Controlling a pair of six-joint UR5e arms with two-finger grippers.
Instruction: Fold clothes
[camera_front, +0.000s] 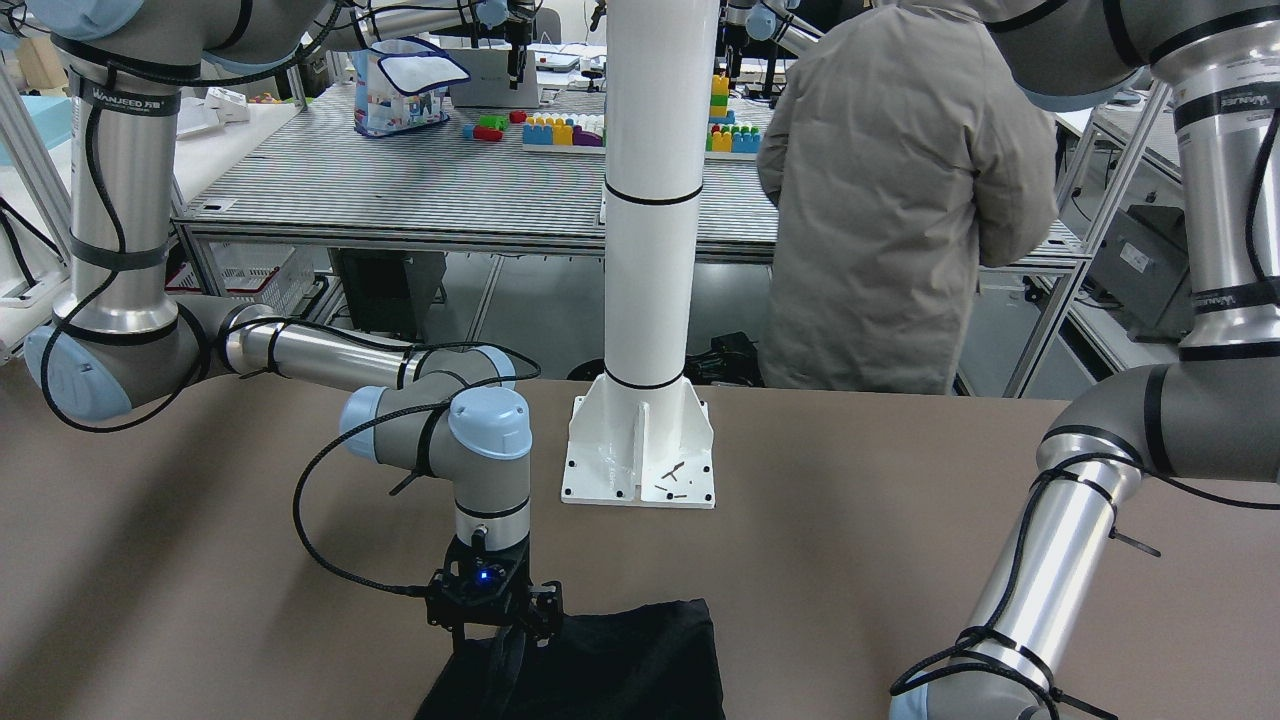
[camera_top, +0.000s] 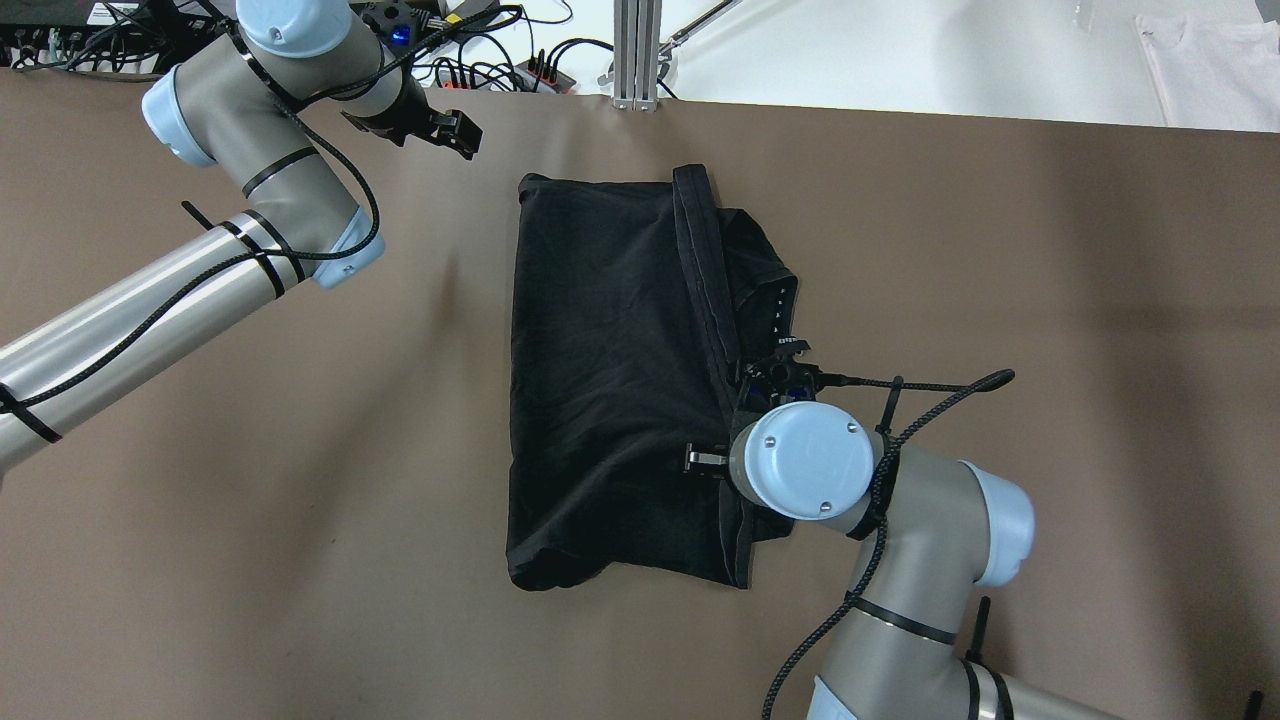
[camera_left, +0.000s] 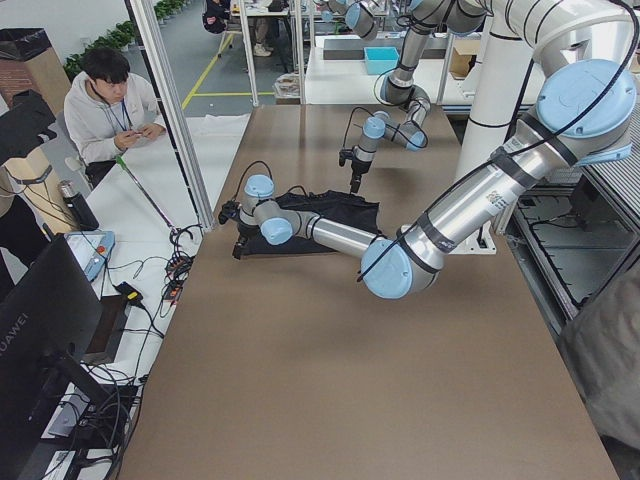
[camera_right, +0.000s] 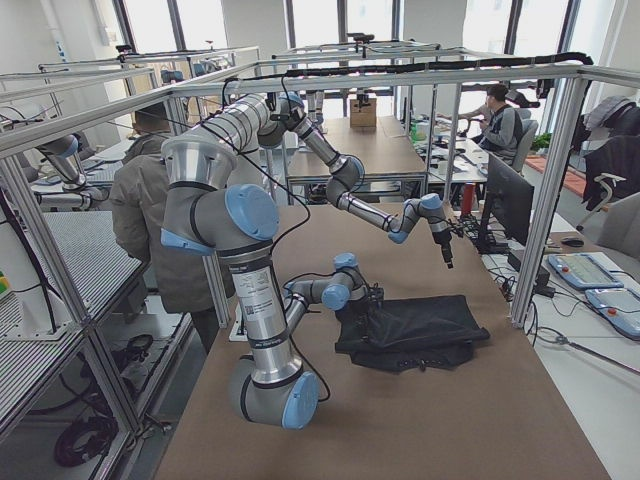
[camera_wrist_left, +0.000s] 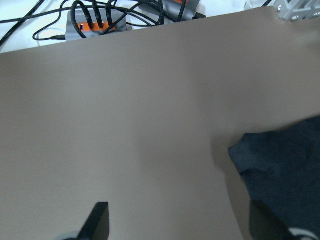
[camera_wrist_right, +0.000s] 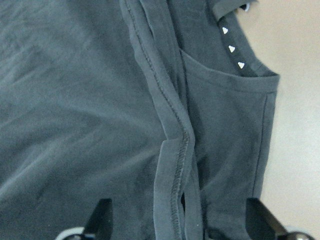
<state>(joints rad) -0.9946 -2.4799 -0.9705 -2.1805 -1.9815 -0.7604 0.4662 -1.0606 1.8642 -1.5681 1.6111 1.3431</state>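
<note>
The black clothes (camera_top: 610, 380) lie on the brown table, folded over, with a hemmed band running along the right side (camera_wrist_right: 172, 150). My right gripper (camera_wrist_right: 180, 225) hangs over that hem at the garment's right edge, with its fingers (camera_wrist_right: 100, 220) wide apart and holding nothing; it also shows in the front view (camera_front: 500, 625). My left gripper (camera_top: 458, 135) is open and empty over bare table just beyond the garment's far left corner (camera_wrist_left: 280, 165). Its fingers (camera_wrist_left: 97, 220) are spread.
A white pole base (camera_front: 640, 450) stands bolted to the table near the robot. A person in a beige coat (camera_front: 900, 190) stands behind it. A power strip with cables (camera_wrist_left: 95, 22) and an aluminium post (camera_top: 637, 50) sit past the table's far edge.
</note>
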